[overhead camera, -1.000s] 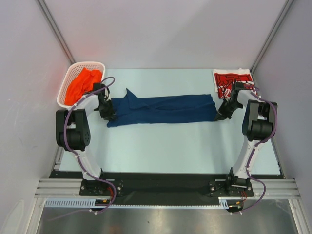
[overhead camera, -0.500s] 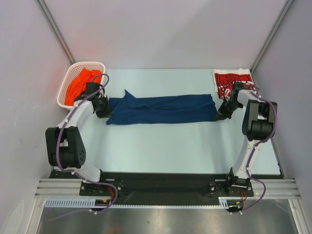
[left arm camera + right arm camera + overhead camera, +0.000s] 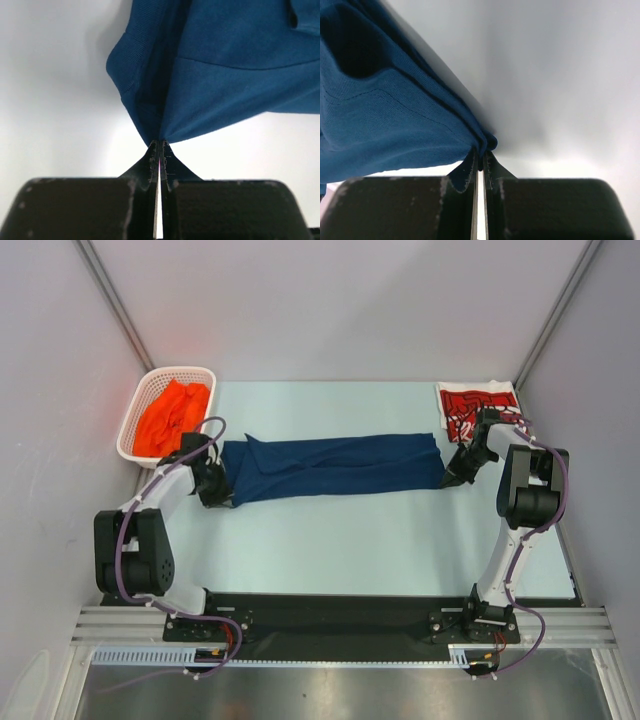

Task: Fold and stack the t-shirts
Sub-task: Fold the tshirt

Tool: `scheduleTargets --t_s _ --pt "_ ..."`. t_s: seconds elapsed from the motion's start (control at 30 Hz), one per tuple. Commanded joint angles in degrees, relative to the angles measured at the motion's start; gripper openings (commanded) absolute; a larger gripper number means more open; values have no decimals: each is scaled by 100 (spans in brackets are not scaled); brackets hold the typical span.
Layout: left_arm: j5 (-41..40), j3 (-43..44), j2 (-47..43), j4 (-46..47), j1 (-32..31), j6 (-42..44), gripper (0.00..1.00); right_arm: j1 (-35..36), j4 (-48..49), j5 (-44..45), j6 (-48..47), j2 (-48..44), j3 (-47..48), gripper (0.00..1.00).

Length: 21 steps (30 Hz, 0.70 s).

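Note:
The navy blue t-shirt (image 3: 335,465) lies stretched in a long band across the middle of the table. My left gripper (image 3: 222,496) is shut on its left end; in the left wrist view the cloth (image 3: 210,70) bunches into the closed fingertips (image 3: 159,145). My right gripper (image 3: 450,478) is shut on its right end; in the right wrist view the blue cloth (image 3: 385,120) is pinched at the tips (image 3: 481,156). The red t-shirt (image 3: 478,408) with white script lies folded at the back right corner. The orange t-shirt (image 3: 170,417) is crumpled in the basket.
The white lattice basket (image 3: 136,411) stands at the back left, close behind my left arm. Grey walls enclose the table on the left, right and back. The black rail of the arm bases (image 3: 340,615) runs along the near edge.
My left gripper has moved toward the near side and slightly right with the shirt's left end. The loose flap at that end has been pulled flatter. The right gripper has stayed put.

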Motion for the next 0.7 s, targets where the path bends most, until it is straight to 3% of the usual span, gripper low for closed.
scheduleTargets --t_s 0.0,0.3,0.67 --pt "-403 170 139 35 24 39 0 -38 158 638 -29 162 -162 0" --pt "-720 768 719 -193 393 399 0 -73 -79 1068 -99 -40 -180 0" --pt "-509 567 1001 -238 419 470 0 120 -264 1595 -82 -374 -469 0"
